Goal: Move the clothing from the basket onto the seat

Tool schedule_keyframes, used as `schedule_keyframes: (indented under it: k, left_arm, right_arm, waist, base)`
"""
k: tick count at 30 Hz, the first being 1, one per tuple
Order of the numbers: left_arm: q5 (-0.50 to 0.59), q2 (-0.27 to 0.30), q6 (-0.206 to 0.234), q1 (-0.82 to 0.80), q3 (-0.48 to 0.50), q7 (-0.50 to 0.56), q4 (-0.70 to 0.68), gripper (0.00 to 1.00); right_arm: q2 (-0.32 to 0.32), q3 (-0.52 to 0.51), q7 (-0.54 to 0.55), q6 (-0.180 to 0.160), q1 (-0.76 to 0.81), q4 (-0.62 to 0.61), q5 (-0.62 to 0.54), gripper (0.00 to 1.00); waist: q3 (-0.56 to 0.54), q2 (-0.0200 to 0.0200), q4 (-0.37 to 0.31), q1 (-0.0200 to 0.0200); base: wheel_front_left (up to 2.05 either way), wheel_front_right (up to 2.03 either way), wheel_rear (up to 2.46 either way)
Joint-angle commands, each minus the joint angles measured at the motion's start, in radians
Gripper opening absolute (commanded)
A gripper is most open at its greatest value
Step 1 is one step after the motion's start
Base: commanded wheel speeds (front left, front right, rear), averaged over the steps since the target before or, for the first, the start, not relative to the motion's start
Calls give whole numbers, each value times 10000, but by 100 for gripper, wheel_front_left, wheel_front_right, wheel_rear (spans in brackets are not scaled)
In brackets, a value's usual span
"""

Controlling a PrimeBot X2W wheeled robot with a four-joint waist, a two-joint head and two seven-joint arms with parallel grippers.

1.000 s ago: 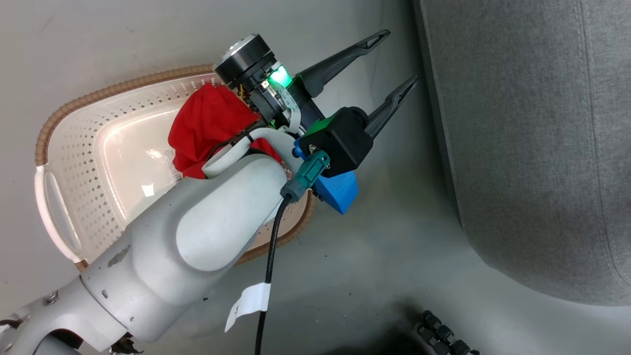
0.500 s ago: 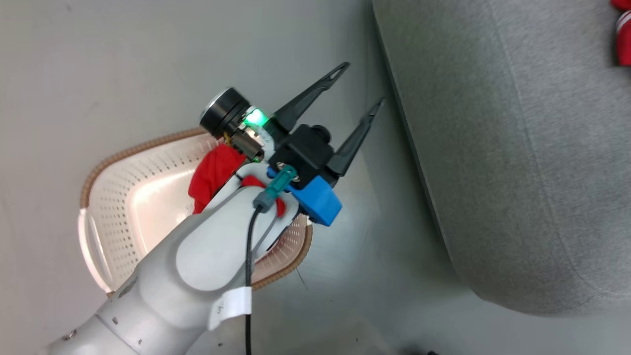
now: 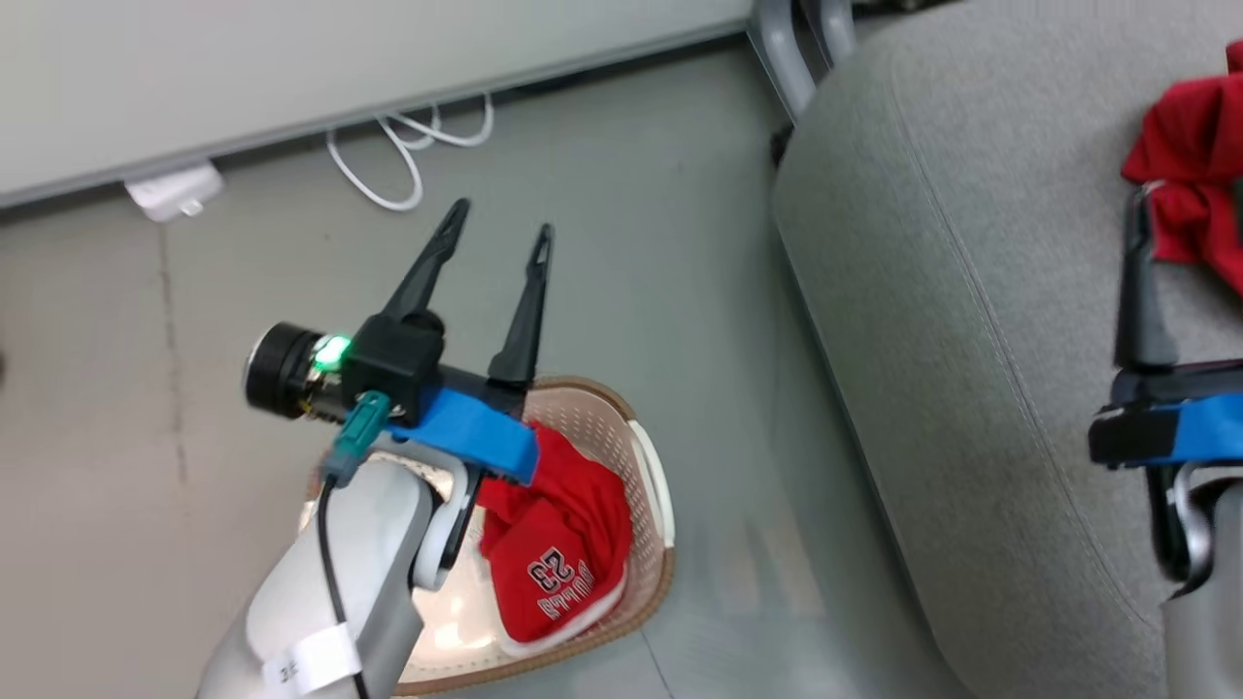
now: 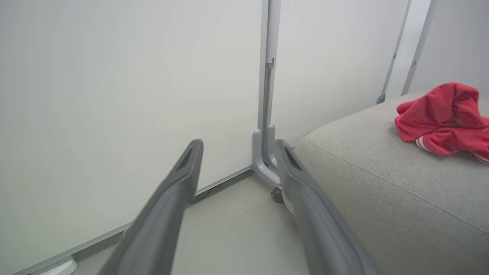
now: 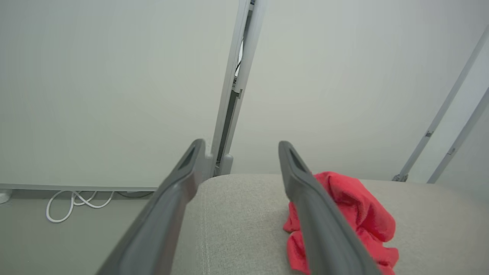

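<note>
The cream basket (image 3: pixel 653 485) stands on the floor at the lower middle of the head view, and a red garment marked "23" (image 3: pixel 558 544) lies in it. My left gripper (image 3: pixel 500 221) hovers over the basket's far rim, open and empty, fingers pointing at the wall; its wrist view shows the left gripper (image 4: pixel 238 147) the same way. The large grey seat (image 3: pixel 971 340) lies to the right. A crumpled red garment (image 3: pixel 1190 165) rests on it. My right gripper (image 3: pixel 1187 209) is open just over that garment (image 5: pixel 344 214), with nothing between the fingers of the right gripper (image 5: pixel 241 147).
White cables (image 3: pixel 408 155) and a white adapter (image 3: pixel 175 189) lie on the floor along the wall. A grey metal partition foot (image 3: pixel 787 49) stands by the seat's far corner. A strip of grey floor separates basket and seat.
The head camera has swung up and right, bringing the wall, the garment on the seat and my right gripper into view. My left gripper stays open and now points more toward the wall.
</note>
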Motion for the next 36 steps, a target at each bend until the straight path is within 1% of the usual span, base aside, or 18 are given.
schedule_keyframes:
  k: [1,7,10,17,22,26,36]
  left_arm:
    - [107,-19,37,372,332,-43,-123,100]
    - [528,-205,-61,1676,1992,-44,-754,100]
    - [783,-328,-193,2332,2775,-37,-1080,100]
    - [1307,-759,-677,3610,4214,-37,-1496,100]
    - [1620,-1005,-1131,4142,4715,-37,-1421,100]
    - [1810,-1154,-1412,4474,4895,-38,-1272,100]
    - [1894,-1321,-1751,4756,4755,-38,-850,100]
  right_arm:
    - [109,228,-35,1,278,-83,69,100]
    - [350,1127,-35,1,933,-450,416,100]
    - [420,1489,-35,1,1253,-591,579,100]
    - [548,1839,-35,1,2168,-716,988,100]
    - [604,1872,-35,1,2726,-425,1101,100]
    - [717,1820,-35,1,3109,-239,1156,100]
    - [890,1563,-35,1,3674,21,1254,100]
  waist:
    - [-833,0,740,1]
    - [-1600,0,1383,1]
    - [-1900,0,1634,1]
    - [-2442,0,2009,1]
    - [-2673,0,2162,1]
    - [-2892,0,2208,1]
    - [-3135,0,2264,1]
  base:
    - [0,0,0]
    - [0,0,0]
    - [0,0,0]
    - [0,0,0]
    - [0,0,0]
    - [0,0,0]
    - [0,0,0]
